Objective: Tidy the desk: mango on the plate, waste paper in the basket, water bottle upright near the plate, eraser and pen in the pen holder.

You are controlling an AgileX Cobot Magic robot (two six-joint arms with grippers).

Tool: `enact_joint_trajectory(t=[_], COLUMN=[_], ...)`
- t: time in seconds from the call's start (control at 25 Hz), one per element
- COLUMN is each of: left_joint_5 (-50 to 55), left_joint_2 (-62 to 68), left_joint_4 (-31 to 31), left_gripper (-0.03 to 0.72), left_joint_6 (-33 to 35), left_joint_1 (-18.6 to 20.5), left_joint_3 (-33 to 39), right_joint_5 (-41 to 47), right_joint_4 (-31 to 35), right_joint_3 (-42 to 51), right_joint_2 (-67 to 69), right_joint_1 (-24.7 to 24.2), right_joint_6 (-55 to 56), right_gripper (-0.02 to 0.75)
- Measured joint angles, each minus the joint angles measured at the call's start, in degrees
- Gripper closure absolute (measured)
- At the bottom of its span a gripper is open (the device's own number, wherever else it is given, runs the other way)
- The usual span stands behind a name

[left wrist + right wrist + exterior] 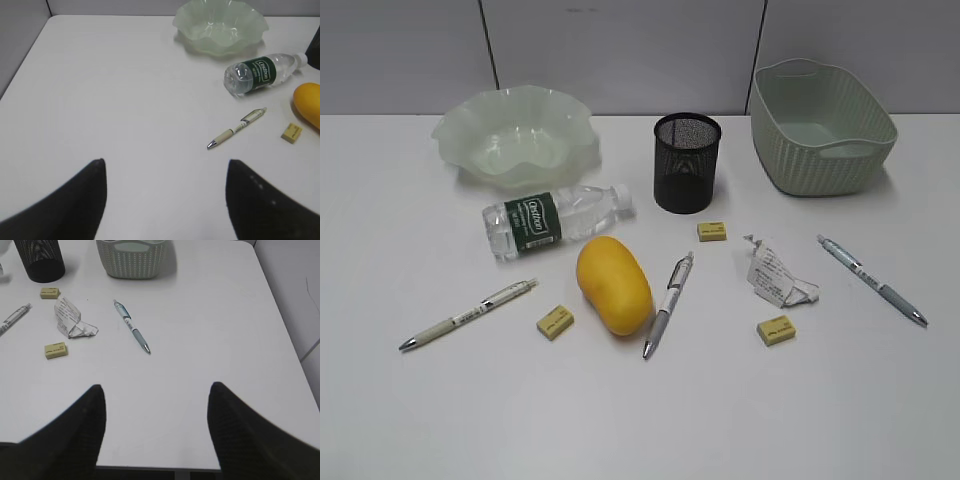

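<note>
Only our wrist views show the arms: the left gripper (166, 172) and right gripper (157, 400) both hover spread open, holding nothing. From outside we see the plate (470, 150), pen holder (687, 162) and basket (820, 165) all empty on the worktop (640, 420). The mango (613, 284), the toppled bottle (555, 219) and the crumpled paper (775, 275) lie loose.

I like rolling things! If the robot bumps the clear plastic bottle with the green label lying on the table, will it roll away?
Probably. The clear plastic bottle with the green label lies on its side on the smooth white desk, so a nudge would likely roll it. It looks partly filled, so likely fairly light.
</note>
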Motion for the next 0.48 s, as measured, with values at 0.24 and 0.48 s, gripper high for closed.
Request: enact_joint_trajectory(t=[0.24, 0.48], left_joint_5=[-0.4, -1.5], left_joint_2=[9.7, 25.2], left_joint_4=[-2.2, -3.9], left_gripper=[0.127, 0.141], left_joint_6=[0.0, 2.6], left_joint_1=[0.0, 0.0], left_joint_3=[-4.0, -11.5], right_joint_5=[0.0, 0.0], right_joint_4=[0.0, 0.0], right_joint_3=[0.0, 0.0], right_joint_2=[0.0, 0.0], right_joint_1=[0.0, 0.0], right_joint_6=[0.0, 0.0], right_gripper=[0.229, 0.23])
